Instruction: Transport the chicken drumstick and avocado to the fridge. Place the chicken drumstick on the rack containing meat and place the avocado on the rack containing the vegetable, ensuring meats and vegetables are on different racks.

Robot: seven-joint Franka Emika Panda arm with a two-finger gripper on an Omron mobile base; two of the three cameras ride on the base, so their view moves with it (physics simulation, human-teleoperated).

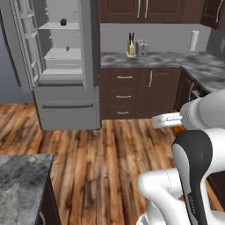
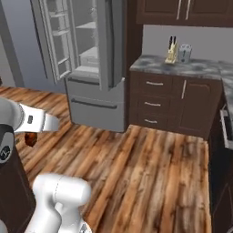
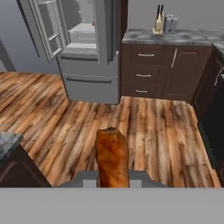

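I have the chicken drumstick (image 3: 112, 156) pinched in the gripper (image 3: 113, 177), carried over wood floor, well short of the open fridge (image 1: 66, 66). Judging it light, firm, maybe greasy; a grip across the thick middle seems safest.

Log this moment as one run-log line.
phase: carrying | gripper: shut on chicken drumstick | fridge: left door open, across the floor | vegetable: higher shelf
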